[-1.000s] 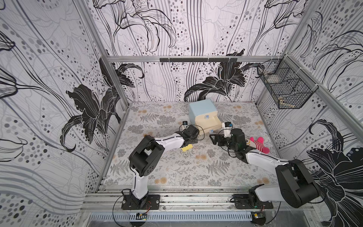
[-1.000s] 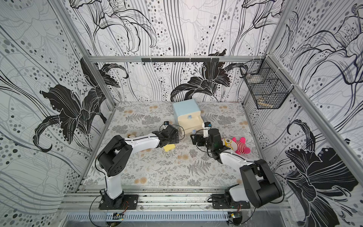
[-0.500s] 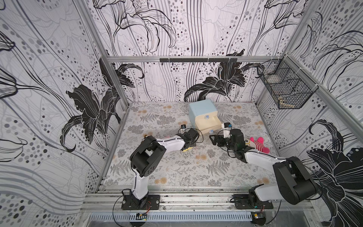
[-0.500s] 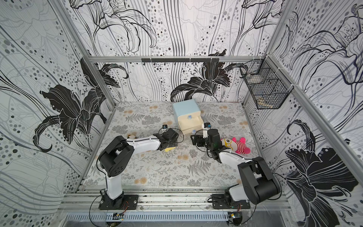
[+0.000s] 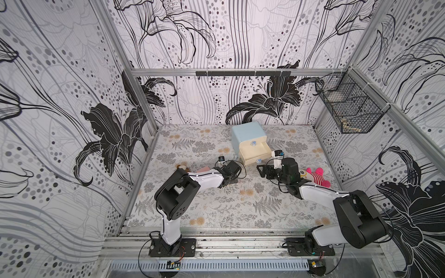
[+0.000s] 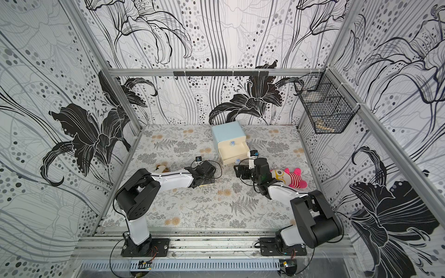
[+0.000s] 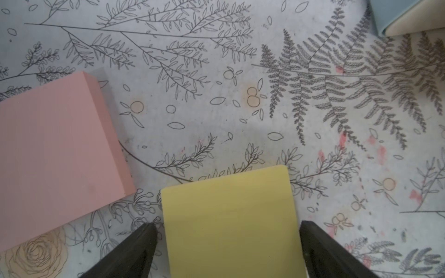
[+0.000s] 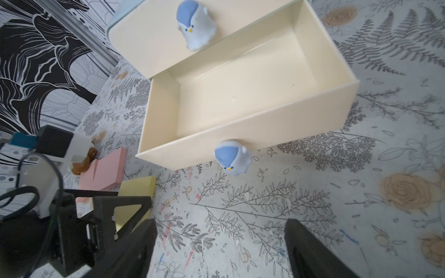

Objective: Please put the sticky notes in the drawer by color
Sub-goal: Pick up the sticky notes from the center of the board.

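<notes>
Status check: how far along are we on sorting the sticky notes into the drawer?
Done: one drawer is pulled open, but it is empty. In hand: the left gripper stands open astride the yellow pad, which lies flat on the table, not yet gripped. The right gripper is open near the drawer and holds nothing. Left: every pad, including the pink pad beside the yellow one.

A pink striped plush toy (image 5: 316,177) with a yellow face lies near the right edge of the flower-printed table (image 5: 216,207). A small brown figure (image 6: 161,168), too small to make out, sits near the left edge. A black wire basket (image 5: 349,109) hangs on the right wall above the far right corner, and a black hook rail (image 5: 243,73) runs along the back wall.
</notes>
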Robot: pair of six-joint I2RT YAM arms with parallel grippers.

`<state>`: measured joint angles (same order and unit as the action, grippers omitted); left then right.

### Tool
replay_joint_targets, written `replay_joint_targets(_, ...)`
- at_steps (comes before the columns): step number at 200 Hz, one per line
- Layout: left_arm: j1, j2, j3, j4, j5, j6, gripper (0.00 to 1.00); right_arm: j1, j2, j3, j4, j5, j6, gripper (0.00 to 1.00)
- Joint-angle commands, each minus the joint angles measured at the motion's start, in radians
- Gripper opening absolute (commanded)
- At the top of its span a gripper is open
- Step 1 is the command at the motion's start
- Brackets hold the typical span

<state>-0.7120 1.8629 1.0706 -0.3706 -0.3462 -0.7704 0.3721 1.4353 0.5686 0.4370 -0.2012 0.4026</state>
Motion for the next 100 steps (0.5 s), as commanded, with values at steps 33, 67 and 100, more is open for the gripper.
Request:
replay_joint_targets(33, -0.001, -0.002, 0.003, -0.01, 0.003, -0.006, 0.97, 0.008, 0.029, 0.032, 0.022, 0.004, 0.007, 0.89)
replay_joint_targets(67, 0.001, 0.04, 0.053, -0.021, -0.015, -0.007, 0.97, 0.008, 0.031, 0.033, 0.019, 0.007, 0.003, 0.89)
replay_joint_targets(100, 0.011, 0.066, 0.074, -0.03, -0.026, -0.011, 0.98, 0.008, 0.033, 0.033, 0.015, 0.011, 0.0, 0.88)
